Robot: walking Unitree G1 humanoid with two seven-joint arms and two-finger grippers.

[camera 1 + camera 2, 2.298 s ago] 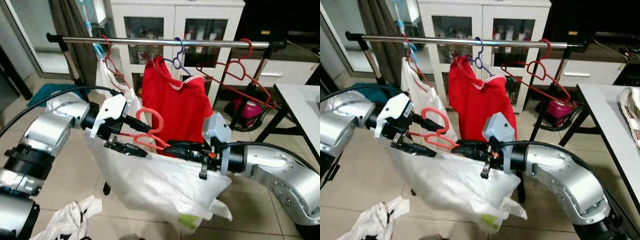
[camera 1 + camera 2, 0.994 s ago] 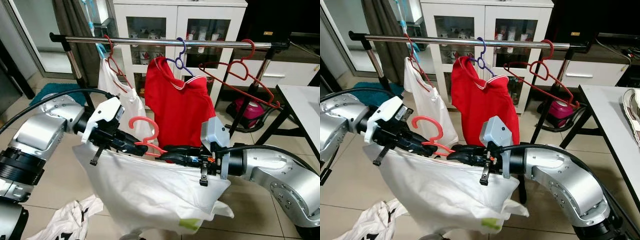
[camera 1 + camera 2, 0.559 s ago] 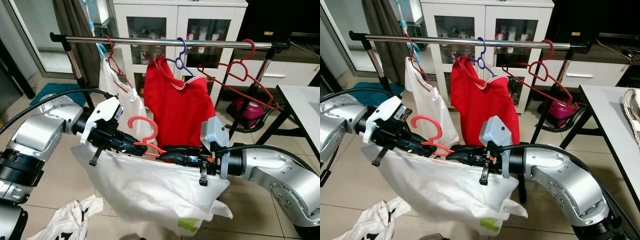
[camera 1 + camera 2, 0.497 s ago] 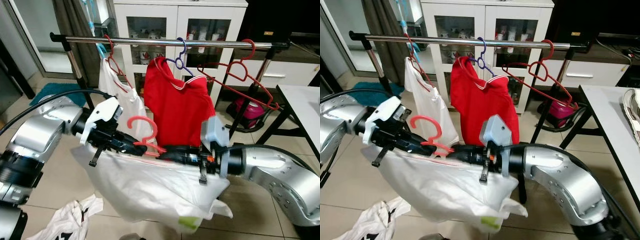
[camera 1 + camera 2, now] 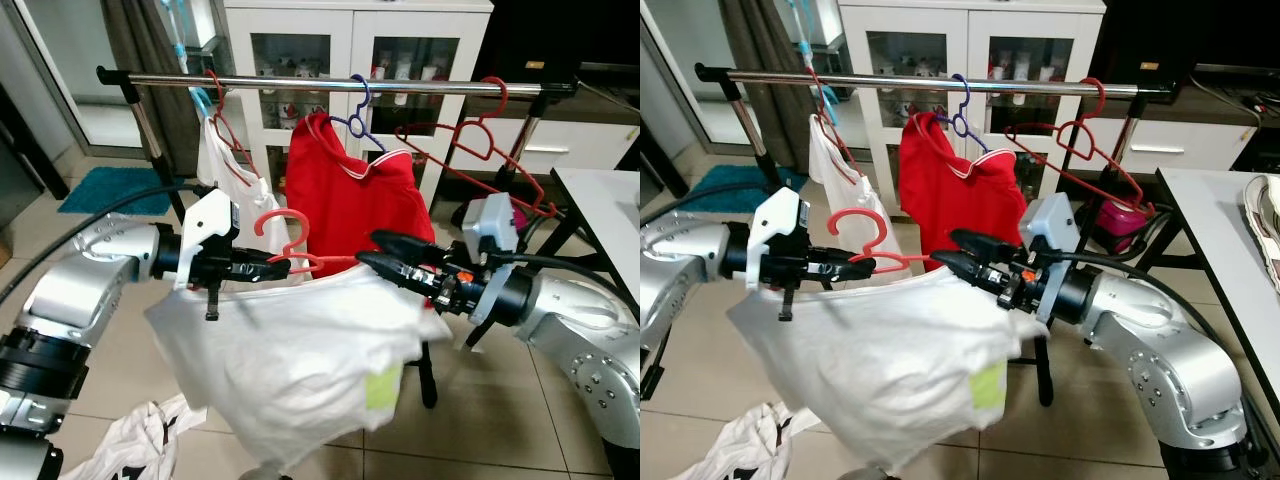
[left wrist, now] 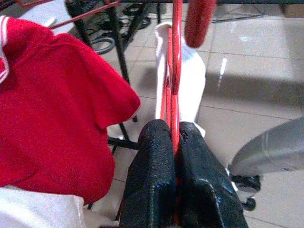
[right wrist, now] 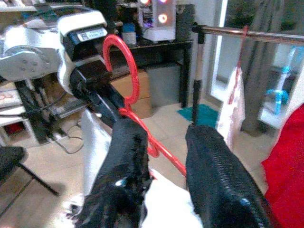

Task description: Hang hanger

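Left claw [image 5: 262, 266] clamped tight on the red hanger [image 5: 283, 243], held in mid-air below the rail [image 5: 330, 84] with a white shirt [image 5: 300, 360] draped from it; hook not yet on the rail. Right claw [image 5: 382, 250] fingers apart, just beside the hanger's arm at the shirt's collar; red shirt [image 5: 352, 200] hangs behind.

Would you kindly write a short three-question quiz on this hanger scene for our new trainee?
1. True or false: the left gripper is shut on the red hanger carrying the white garment.
2. What colour is the shirt hanging mid-rail?
3. The right gripper is: A) open, B) shut on the rail, C) shut on the purple hanger.

Key: 1 true; 2 red; 3 A.
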